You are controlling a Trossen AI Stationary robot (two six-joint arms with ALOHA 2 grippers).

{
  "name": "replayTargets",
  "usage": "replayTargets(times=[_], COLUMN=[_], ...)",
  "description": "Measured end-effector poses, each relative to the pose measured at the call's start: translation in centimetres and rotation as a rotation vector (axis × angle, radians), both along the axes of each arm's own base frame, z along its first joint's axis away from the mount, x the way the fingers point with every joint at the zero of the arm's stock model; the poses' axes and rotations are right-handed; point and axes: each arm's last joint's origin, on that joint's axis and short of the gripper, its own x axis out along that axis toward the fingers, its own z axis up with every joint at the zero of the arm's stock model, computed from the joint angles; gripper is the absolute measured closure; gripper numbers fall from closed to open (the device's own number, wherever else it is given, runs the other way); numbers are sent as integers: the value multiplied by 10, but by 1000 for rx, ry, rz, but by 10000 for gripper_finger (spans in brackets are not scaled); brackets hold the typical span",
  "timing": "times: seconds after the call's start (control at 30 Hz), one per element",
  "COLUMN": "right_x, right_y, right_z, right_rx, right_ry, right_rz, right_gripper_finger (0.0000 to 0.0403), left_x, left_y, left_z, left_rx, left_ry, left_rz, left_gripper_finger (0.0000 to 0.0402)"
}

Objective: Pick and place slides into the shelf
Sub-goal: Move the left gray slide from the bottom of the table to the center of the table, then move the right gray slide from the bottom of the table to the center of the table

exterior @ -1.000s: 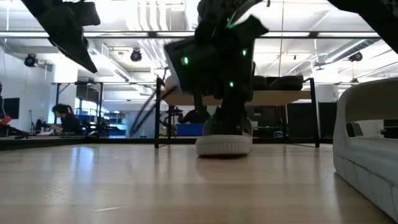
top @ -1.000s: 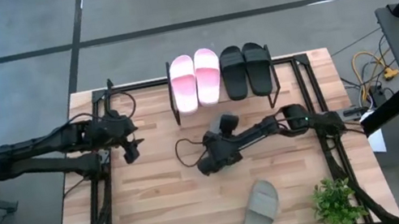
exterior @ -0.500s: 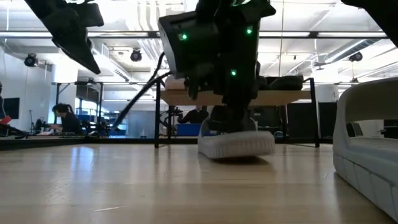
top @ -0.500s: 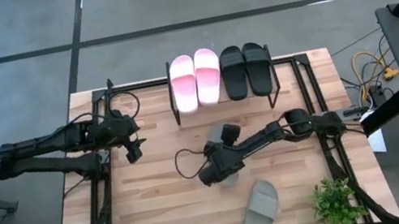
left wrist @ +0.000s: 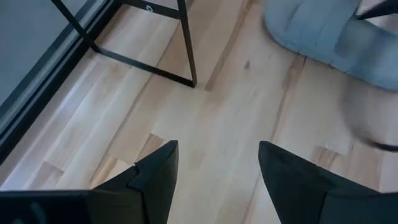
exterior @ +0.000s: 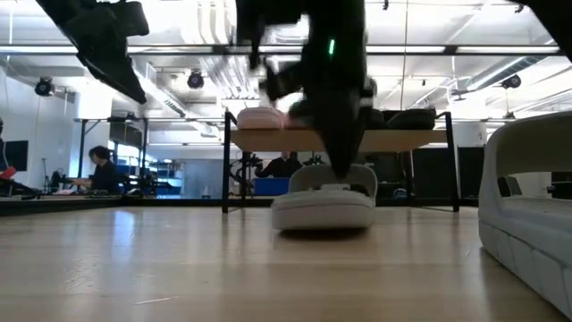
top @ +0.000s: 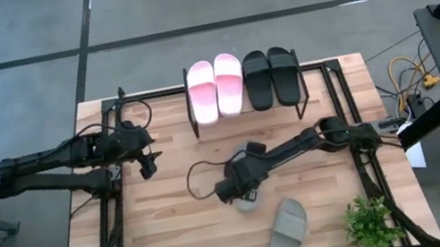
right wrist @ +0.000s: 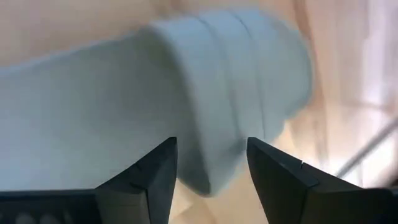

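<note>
Right gripper (top: pixel 242 194) is sitting mid-table directly over a grey-green slide (exterior: pixel 323 201), fingers parted, slide lying flat on the table (top: pixel 177 240); grip not visible. Second grey-green slide (top: pixel 283 235) is lying near the front edge; pink pair (top: pixel 215 87) and black pair (top: pixel 272 76) are resting atop the shelf (exterior: pixel 393 140); left gripper (top: pixel 147 163) is waiting half open at the left

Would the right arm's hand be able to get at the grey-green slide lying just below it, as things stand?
Probably yes. The right hand hangs directly over the grey-green slide with its fingers apart, the slide's strap just beyond them, and nothing lies between hand and slide.
</note>
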Motion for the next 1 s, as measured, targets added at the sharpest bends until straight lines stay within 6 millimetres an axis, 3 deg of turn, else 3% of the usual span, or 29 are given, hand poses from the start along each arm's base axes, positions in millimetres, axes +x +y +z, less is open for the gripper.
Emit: replayTargets(times=[0.13,0.23,0.33,0.4,0.57,0.67,0.87,1.0], right_x=[-5,-11,-18,-28,-56,-73,-93,-94], right_y=[12,13,12,20,78,111,169,190], right_z=[32,34,36,48,87,95,90,67], right_rx=[22,-114,-28,63,331,403,537,538], right_ry=[-76,-83,-21,1,-136,-184,-260,-230], right_rz=[55,85,14,-40,-22,-68,-143,-161], right_gripper_finger=[218,218,218,218,221,232,301,372], left_x=[1,2,3,2,0,0,0,1], left_y=[0,0,0,0,0,0,0,0], left_z=[-1,-1,-2,-1,0,0,0,-1], left_rx=[0,1,2,3,6,9,13,24], left_ry=[5,9,14,13,5,4,4,10], left_rz=[0,2,3,3,3,2,-3,-15], left_gripper_finger=[194,194,194,194,194,194,194,194])
